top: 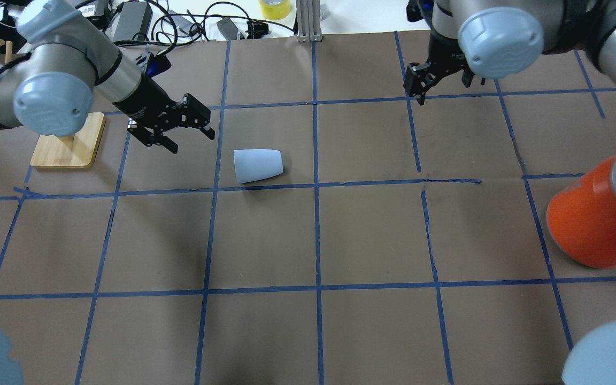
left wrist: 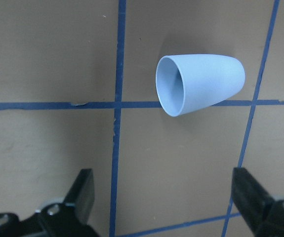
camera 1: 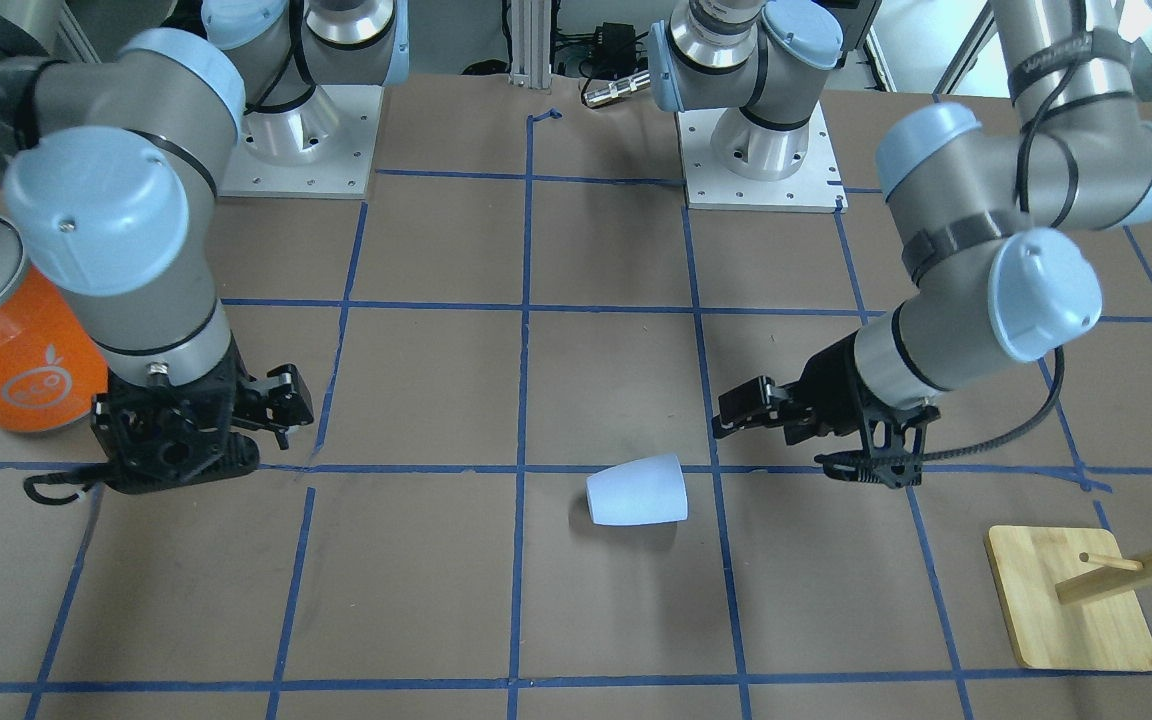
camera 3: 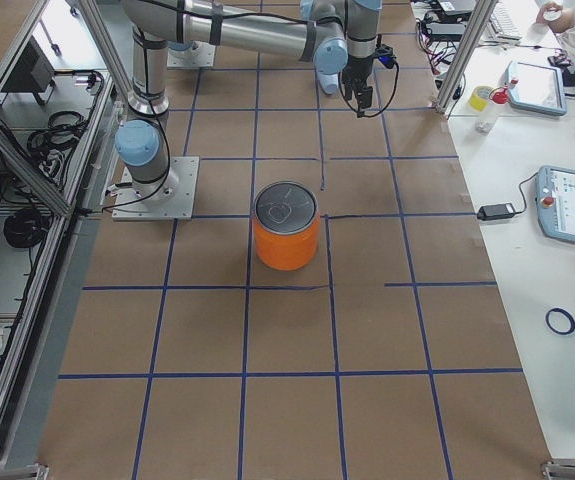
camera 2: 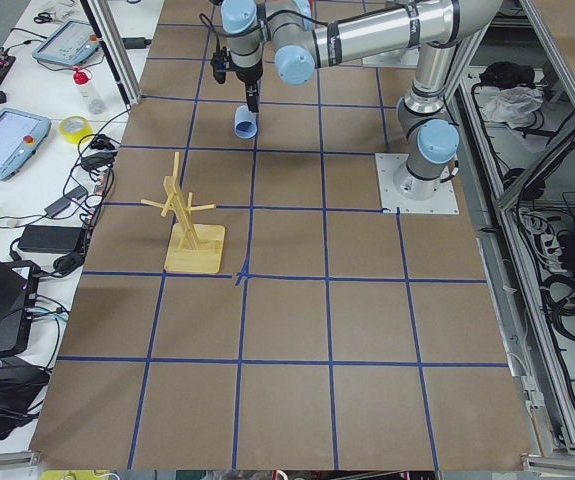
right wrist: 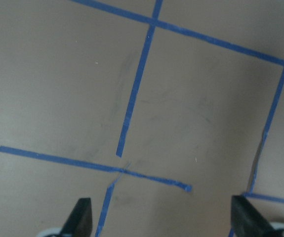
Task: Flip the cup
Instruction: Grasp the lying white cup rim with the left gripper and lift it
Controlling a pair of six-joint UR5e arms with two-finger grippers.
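The cup is a small pale blue tumbler that lies on its side on the brown table, its wide mouth turned toward the left arm's side. It also shows in the front view and in the left wrist view. My left gripper is open and empty, a short way from the cup's mouth and above the table; it also shows in the front view. In the left wrist view both fingers frame the table below the cup. My right gripper is open and empty, far from the cup.
A big orange can with a silver lid stands on the robot's right side, also seen in the front view. A wooden peg stand sits on the left, behind the left gripper. Blue tape lines grid the table.
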